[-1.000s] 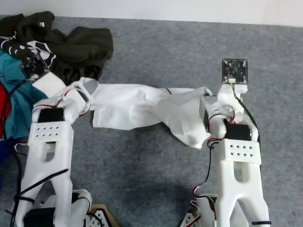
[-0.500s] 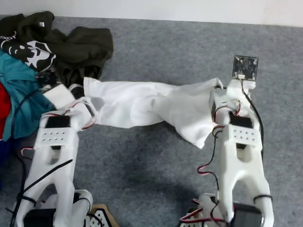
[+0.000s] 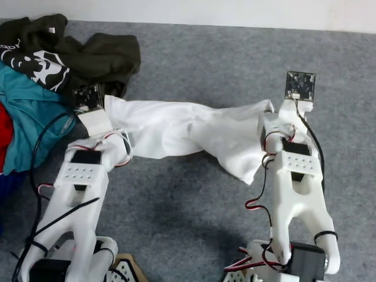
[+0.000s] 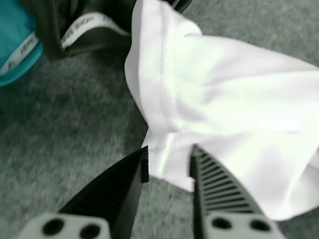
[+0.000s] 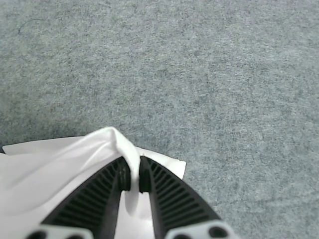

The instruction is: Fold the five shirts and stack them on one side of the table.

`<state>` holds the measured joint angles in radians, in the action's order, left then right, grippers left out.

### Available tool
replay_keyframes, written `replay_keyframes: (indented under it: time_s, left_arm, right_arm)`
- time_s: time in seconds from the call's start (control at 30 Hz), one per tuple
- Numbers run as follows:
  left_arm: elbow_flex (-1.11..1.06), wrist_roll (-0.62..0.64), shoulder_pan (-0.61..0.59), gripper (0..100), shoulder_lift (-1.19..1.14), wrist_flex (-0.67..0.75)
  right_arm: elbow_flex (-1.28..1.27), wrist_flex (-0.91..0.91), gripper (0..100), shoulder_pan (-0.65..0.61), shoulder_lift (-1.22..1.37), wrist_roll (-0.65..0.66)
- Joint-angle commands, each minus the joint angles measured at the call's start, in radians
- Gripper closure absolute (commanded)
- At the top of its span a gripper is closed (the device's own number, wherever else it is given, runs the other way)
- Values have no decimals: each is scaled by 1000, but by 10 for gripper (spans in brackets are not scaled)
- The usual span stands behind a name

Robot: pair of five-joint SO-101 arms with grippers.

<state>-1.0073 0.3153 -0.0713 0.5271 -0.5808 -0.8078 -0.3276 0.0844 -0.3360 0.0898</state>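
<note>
Now, white shirt (image 3: 188, 132) across grey table (image 3: 194, 223), right fingers (image 5: 164, 194) pinching edge, left fingers (image 4: 214, 184) parted astride hem.

Shirt pile (image 3: 41, 70) crowding table's (image 3: 194, 223) left edge

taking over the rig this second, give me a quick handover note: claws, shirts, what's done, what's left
Left claw: open, straddling the edge of the white shirt at its end beside the heap.
Right claw: shut on the shirt's opposite end.
The white shirt lies stretched and rumpled between the two arms on the table. The other shirts sit in an unfolded heap at the table's far left corner.
Done: nothing folded or stacked.
Left: flatten and fold the white shirt, then the heap, and stack all on one side.
</note>
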Motion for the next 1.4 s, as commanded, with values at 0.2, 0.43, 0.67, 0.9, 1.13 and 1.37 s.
replay_keyframes:
  time_s: [0.2, 0.43, 0.67, 0.9, 1.13, 1.37]
  left_arm:
    - [-10, -21, 1, 769, 22, 81]
    - [5, -25, -5, 769, -131, 198]
    - [173, -18, -24, 770, -311, 201]
    - [245, -25, -19, 931, -383, 204]
    - [246, -23, 13, 973, -377, 203]
    - [249, -17, 35, 973, -202, 198]
  right_arm:
    - [45, 22, 993, -24, -5, -12]
    - [45, 22, 993, -24, -7, -12]
    - [42, 19, 993, -33, -7, -12]
    - [42, 19, 993, -35, -4, -12]
    - [39, 18, 993, -35, 2, -12]
    - [15, 22, 993, -30, -5, -12]
